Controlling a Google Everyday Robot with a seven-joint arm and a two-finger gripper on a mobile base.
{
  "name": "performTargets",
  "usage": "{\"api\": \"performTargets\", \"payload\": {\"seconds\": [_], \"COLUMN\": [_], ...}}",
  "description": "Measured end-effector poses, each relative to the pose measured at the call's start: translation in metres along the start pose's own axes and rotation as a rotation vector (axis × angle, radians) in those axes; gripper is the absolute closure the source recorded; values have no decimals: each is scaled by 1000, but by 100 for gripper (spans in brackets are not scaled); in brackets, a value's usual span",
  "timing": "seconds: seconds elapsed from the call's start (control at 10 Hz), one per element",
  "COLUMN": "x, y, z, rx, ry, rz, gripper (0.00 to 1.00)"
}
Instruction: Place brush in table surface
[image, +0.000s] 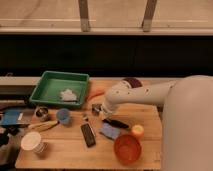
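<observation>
Near the middle of the light plank desk (65, 153), the gripper (96, 109) hangs low at the end of a white arm (142, 94) that reaches in from the robot's bulky pale body (187, 125) on the right. Whether the gripper is clenched, released or grasping anything cannot be told from this view. The brush (117, 123) shows as a slim black stick just right of and below the gripper, under the arm's wrist, slanting down to the right. It seems to lie on the wood, though whether its near end touches the gripper is unclear, and its head cannot be made out. A blue cloth (109, 131) lies just below the brush, close to or touching it, with a small yellow round thing (137, 131) to its right and an orange bowl (127, 148) nearer the front edge. A flat black bar (88, 135) rests left of the cloth. The green tray (56, 87) stands at the back left of the desk, with a crumpled white piece (67, 95) inside it and an orange object (97, 91) beside its right wall. In front of the tray are a small blue cup (63, 116), a metal tin (41, 113) and a yellowish-handled tool (44, 125). A white paper cup (31, 143) stands at the front left corner.
</observation>
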Motion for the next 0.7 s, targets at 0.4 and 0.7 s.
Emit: {"api": "performTargets", "payload": {"seconds": [0.4,0.7], "x": [-1,-8], "y": [3,21], "z": [1,-2], "rx": [0,-4], "ry": [4,-2], "rz": [1,-8], "gripper": [66,38]}}
